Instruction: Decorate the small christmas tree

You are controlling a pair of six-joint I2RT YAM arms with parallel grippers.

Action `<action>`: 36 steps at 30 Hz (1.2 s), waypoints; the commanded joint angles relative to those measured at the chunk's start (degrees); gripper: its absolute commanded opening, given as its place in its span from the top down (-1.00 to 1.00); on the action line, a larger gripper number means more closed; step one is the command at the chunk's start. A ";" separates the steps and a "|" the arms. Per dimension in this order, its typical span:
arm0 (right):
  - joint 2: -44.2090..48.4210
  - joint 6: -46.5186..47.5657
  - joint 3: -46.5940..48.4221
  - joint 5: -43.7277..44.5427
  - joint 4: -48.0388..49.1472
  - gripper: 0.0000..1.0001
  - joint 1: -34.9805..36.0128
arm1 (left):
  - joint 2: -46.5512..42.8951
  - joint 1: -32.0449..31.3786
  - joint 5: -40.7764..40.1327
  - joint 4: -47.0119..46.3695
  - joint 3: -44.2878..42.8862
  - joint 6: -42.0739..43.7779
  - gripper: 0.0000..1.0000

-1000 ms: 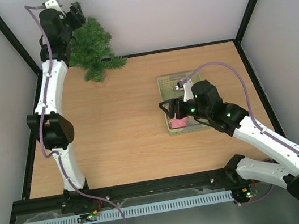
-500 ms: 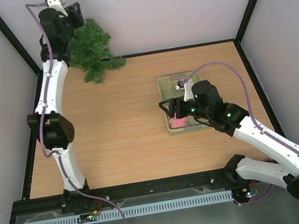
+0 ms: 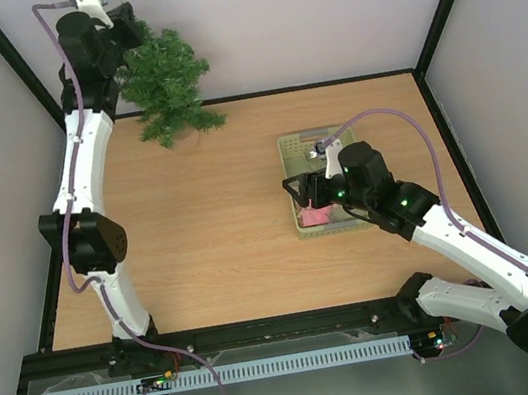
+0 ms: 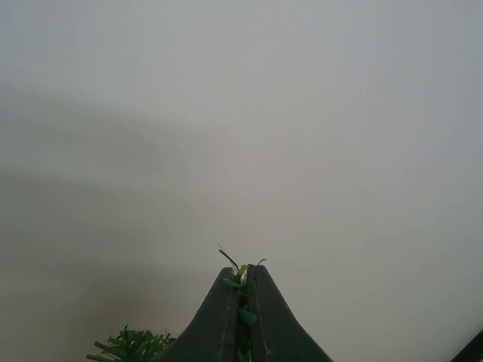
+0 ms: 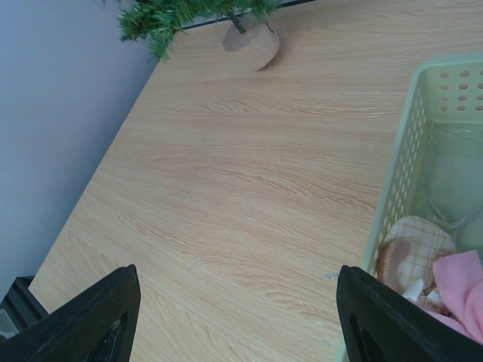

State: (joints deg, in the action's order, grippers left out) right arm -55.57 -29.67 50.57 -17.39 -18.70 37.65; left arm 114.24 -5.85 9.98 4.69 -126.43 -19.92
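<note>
Legible text, labels, brands, numbers, signs: none can be read in any of the three views.
</note>
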 commanded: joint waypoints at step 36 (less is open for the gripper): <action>0.61 0.98 -0.15 5.52 -4.36 -0.43 0.32 | -45.02 -11.62 2.53 -7.19 49.67 -0.01 0.95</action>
State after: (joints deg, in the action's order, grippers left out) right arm -55.33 -28.93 50.57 -13.06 -21.98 37.65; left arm 72.66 -17.08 12.16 2.17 -78.98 -20.12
